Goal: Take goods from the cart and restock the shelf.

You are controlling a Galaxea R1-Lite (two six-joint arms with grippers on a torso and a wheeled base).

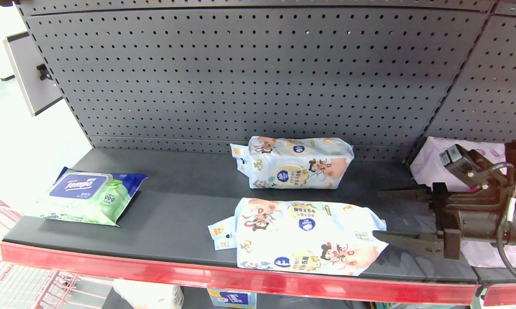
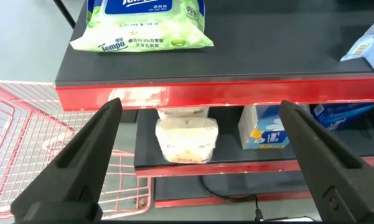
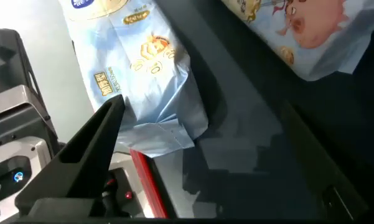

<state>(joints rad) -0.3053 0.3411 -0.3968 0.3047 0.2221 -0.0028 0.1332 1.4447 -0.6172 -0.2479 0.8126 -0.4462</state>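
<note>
Two tissue packs with cartoon print lie on the dark shelf (image 1: 176, 214): the front pack (image 1: 305, 236) near the red edge, the rear pack (image 1: 296, 163) by the pegboard. In the head view my right gripper (image 1: 377, 213) is open just off the front pack's right end, with nothing between its fingers. The right wrist view shows the front pack (image 3: 143, 68) and the rear pack (image 3: 299, 31) beyond the open gripper (image 3: 202, 106). My left gripper (image 2: 200, 104) is open and empty below the shelf's red front edge (image 2: 224, 93), beside the red wire cart (image 2: 25, 124).
A green wipes pack (image 1: 86, 195) lies at the shelf's left front. Pink packs (image 1: 434, 163) sit at the far right behind my right arm. The lower shelf holds a white pack (image 2: 187, 140) and blue boxes (image 2: 264, 127). The cart (image 1: 9, 274) stands at the lower left.
</note>
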